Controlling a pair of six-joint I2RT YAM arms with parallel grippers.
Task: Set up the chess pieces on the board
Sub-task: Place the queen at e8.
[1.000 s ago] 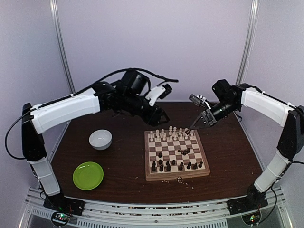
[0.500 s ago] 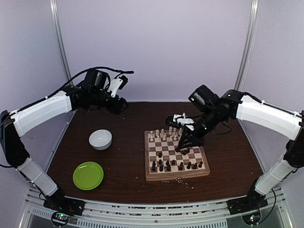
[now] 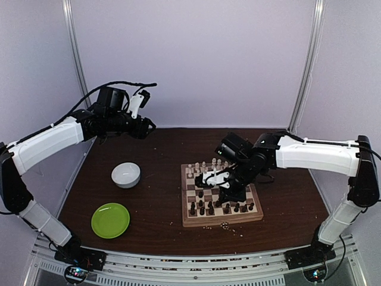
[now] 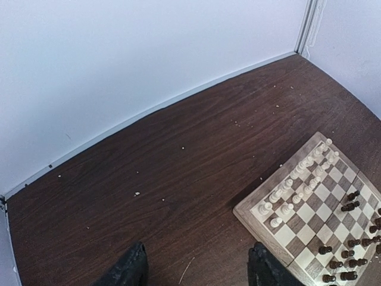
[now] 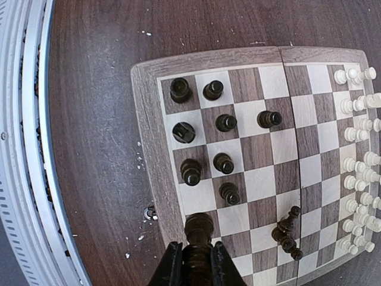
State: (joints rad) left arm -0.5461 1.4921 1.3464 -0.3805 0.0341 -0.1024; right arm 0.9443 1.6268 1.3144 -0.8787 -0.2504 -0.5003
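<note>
Here, you had the right gripper [image 5: 196, 249] clamped on one dark piece [image 5: 199, 228], which was upright between the fingers. It was over the board [image 5: 149, 155], at the row nearest the arm bases. I could not tell whether its foot touched the square. Other dark pieces [image 5: 205, 128] stood loosely across the near rows, and a few [image 5: 286, 229] lay huddled close together further in. The pale pieces [image 5: 357, 149] were lined along the two far rows. Your left gripper [image 4: 196, 271] was released, fingers apart with nothing between them. It was held high over the far left of the table [image 4: 149, 179], well apart from the board. A white bowl [image 3: 125, 174] and a green plate [image 3: 110, 220] sat left of the board.
</note>
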